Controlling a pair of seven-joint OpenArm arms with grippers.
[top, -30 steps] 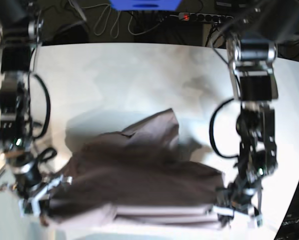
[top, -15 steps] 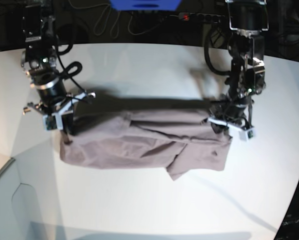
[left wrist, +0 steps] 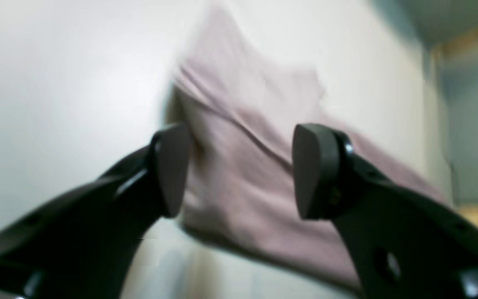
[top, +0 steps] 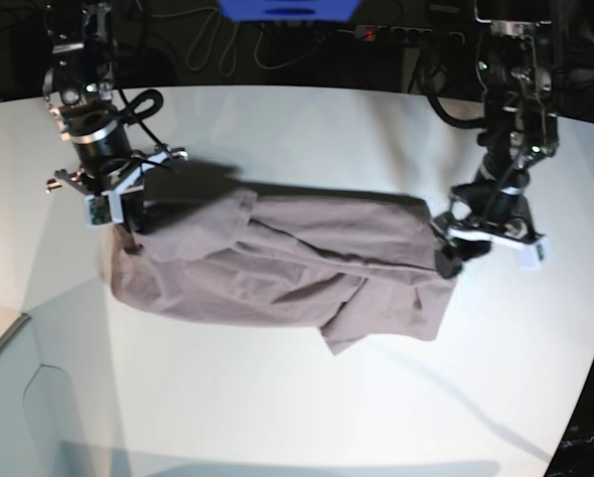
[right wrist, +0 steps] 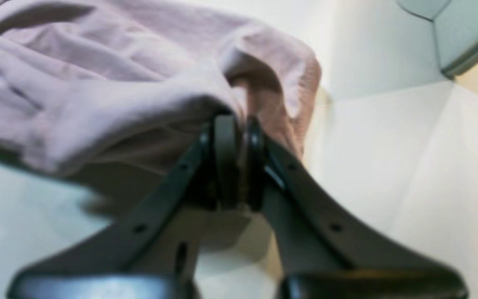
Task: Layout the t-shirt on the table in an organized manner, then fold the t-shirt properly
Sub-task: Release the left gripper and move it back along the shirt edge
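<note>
Lying crumpled across the middle of the table, the t-shirt stretches as a long rumpled band between the two arms, one fold of cloth drooping toward the near edge. At the base view's left end, the right gripper is clamped tight on a bunched edge of the fabric, its jaws pressed together with cloth pinched between them and more spilling over the fingertips; that corner is raised slightly off the tabletop. At the other end, the left gripper stands with its jaws spread wide and nothing between them, just beside the shirt's end, the fabric lying on the table beyond the parted pads.
</note>
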